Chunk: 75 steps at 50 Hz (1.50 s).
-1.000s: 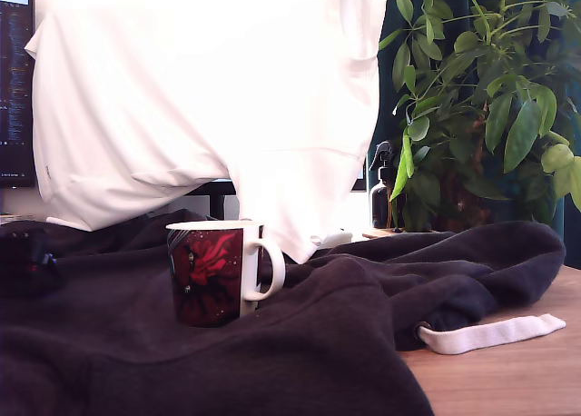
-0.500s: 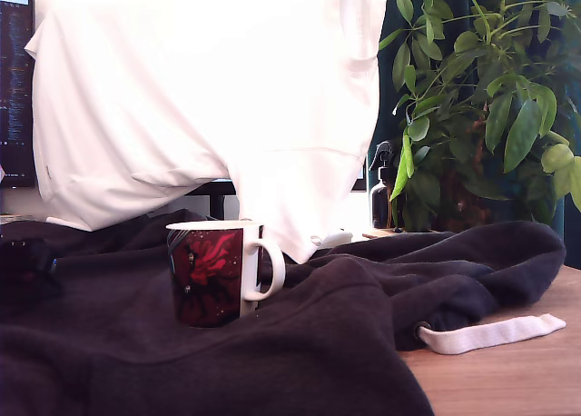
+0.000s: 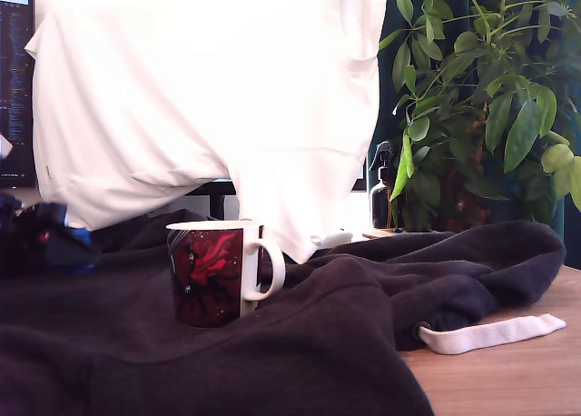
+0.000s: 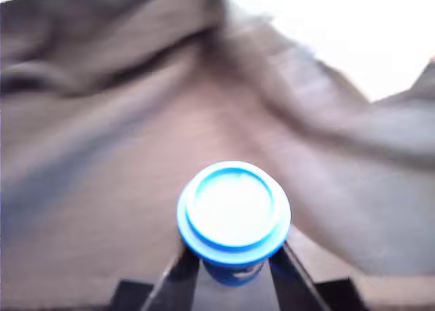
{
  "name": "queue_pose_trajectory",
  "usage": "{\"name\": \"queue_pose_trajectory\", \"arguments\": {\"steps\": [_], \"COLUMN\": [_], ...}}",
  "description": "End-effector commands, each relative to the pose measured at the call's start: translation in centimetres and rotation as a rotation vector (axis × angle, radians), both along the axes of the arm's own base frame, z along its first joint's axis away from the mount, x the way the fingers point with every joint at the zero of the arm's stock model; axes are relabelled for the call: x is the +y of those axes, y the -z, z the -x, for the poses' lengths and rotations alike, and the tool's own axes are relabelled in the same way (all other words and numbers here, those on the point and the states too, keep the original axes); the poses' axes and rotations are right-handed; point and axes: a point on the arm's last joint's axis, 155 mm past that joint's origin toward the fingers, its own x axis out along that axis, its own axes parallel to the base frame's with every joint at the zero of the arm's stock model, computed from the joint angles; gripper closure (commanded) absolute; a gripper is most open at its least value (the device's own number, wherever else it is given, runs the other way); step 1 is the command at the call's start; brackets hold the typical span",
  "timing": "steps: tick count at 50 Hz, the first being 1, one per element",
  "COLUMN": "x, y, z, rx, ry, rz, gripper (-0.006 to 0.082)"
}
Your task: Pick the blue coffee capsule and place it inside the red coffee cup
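Lifted since earlier, the gripper [image 4: 234, 270] pinches the blue coffee capsule [image 4: 234, 214] (blurry); the red coffee cup [image 3: 215, 272] probably lies ahead, delivery remaining

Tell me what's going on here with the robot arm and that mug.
The gripper is shut on the blue coffee capsule, held over the dark cloth at the exterior view's left edge. The wrist picture is blurred. The red coffee cup stands upright on the cloth, handle toward the exterior view's right, apart from the arm. The capsule is not yet in the cup.
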Motion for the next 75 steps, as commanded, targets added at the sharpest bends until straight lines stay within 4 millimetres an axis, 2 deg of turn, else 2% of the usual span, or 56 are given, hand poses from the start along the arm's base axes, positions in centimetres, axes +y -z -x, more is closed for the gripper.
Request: {"name": "queue_pose_trajectory", "arguments": {"steps": [1,7,16,22,28,35,42,50,52,57,59,67,75], "x": [-1.5,-4.6,-8.0,-10.2,-12.4,-14.6,-15.4,-15.4,-15.4,-15.7,-15.7,-16.1,-15.8], "y": [-2.0,-5.0,-9.0,-10.4,-10.2,-8.5,-7.4,-6.7,-6.7,-6.4,-6.3,-6.5,-8.0], "z": [0.5,2.2,4.4,5.9,7.3,8.4,8.7,8.4,8.4,8.8,8.8,9.2,9.3], "rx": [-0.022,-0.051,-0.136,-0.154,-0.139,-0.115,-0.128,-0.127,-0.136,-0.161,-0.159,-0.164,-0.193], "ry": [0.064,0.201,0.318,0.379,0.428,0.456,0.444,0.414,0.419,0.446,0.448,0.46,0.445], "rz": [0.079,0.169,0.189,0.194,0.18,0.118,0.047,0.007,-0.005,-0.043,-0.045,-0.044,-0.041], "gripper": [0.0665,0.0665,0.0664,0.0653,0.0653,0.0653,0.064,0.0539,0.0473,0.0206,0.0154,0.0148,0.0154]}}
